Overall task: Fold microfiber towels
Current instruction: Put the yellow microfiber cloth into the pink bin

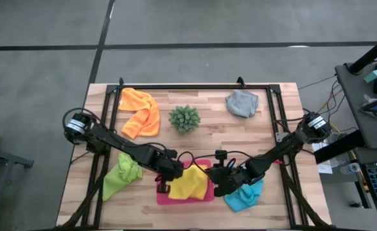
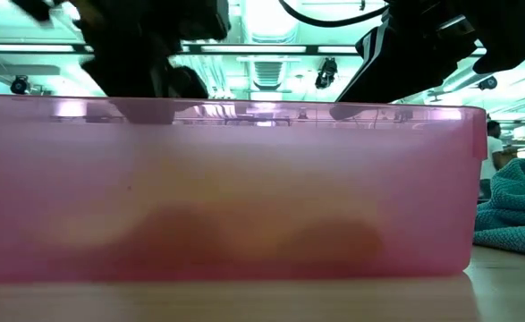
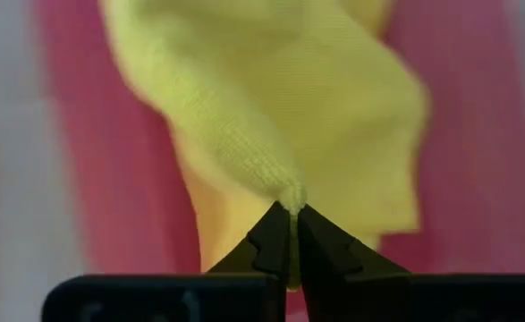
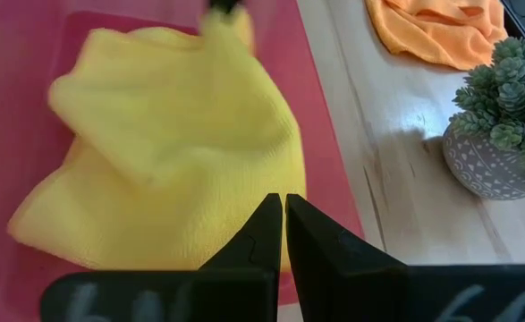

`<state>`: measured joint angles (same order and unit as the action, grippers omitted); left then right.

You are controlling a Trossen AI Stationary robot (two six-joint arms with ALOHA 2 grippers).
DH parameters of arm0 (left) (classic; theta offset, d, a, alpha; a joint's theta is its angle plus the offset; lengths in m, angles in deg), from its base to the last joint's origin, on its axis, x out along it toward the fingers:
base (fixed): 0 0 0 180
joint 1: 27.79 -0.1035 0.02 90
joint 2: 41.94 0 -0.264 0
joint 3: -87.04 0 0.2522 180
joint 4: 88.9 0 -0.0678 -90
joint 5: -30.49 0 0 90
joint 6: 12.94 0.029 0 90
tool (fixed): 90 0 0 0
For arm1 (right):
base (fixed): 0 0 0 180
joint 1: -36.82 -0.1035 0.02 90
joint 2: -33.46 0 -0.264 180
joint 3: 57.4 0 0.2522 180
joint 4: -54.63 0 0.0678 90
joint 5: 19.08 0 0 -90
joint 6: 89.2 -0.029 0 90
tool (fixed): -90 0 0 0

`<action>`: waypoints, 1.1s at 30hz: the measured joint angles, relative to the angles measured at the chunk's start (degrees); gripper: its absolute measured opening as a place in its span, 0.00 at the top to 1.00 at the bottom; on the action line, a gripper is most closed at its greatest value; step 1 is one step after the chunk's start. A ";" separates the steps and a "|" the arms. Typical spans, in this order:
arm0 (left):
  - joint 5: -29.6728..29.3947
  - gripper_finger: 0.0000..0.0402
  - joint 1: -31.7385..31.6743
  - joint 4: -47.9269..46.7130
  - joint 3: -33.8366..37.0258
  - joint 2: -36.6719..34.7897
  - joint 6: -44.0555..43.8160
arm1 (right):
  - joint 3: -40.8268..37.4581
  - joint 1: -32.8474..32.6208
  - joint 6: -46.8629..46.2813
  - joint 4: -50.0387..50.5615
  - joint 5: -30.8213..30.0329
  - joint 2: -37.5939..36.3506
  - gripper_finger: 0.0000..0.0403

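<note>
Pinching a peak of the yellow towel [image 3: 280, 134], the left gripper [image 3: 291, 234] has its fingers closed tight on the cloth, so that a small tuft of fabric sits squeezed between the tips in the left wrist view. In the high view this gripper [image 1: 169, 174] sits at the lower middle of the frame, at the left edge of the yellow towel [image 1: 189, 183], which lies crumpled on the pink tray [image 1: 164, 197]. The right gripper [image 1: 223, 183] is just to the right of the same towel, at the tray's right edge; in the right wrist view its fingers [image 4: 260, 234] are pressed together with only a thin slit between them, and nothing shows between the tips, with the yellow towel [image 4: 164, 152] lying beyond them on the tray [image 4: 29, 80].

The light blue towel [image 1: 245, 196] is bunched on the wooden surface [image 1: 207, 102] at the lower right of the frame, a little to the right of the tray and partly under the right arm. The lime green towel [image 1: 121, 176] lies at the lower left, under the left arm. The orange towel [image 1: 140, 112] is spread at the upper left, the grey towel [image 1: 242, 102] at the upper right, and a small spiky green plant [image 1: 184, 119] stands between them.

In the low view the tray's pink wall [image 2: 244, 197] fills most of the frame, with the light blue towel [image 2: 517, 206] beside it at the right edge.
</note>
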<state>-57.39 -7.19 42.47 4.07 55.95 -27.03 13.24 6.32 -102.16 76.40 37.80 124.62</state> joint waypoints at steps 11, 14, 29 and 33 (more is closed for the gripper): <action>-3.14 1.00 -2.33 -5.31 -0.86 -0.57 -1.34 | 0.00 0.00 -0.08 0.01 -0.01 0.02 0.97; -3.63 1.00 -3.29 -7.10 -0.62 -0.57 -3.59 | 0.00 0.00 -0.08 0.00 -0.02 0.02 0.97; -2.63 0.76 -5.78 -9.96 -0.62 -1.38 -1.71 | -0.19 0.00 -0.10 -0.03 -0.02 0.02 0.97; -2.57 0.66 -6.22 -12.54 -0.87 -1.74 -0.44 | -0.40 0.00 -0.10 -0.02 -0.03 0.02 0.97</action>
<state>-59.96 -13.41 29.92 3.20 54.21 -27.47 12.84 6.32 -102.26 76.38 37.77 124.64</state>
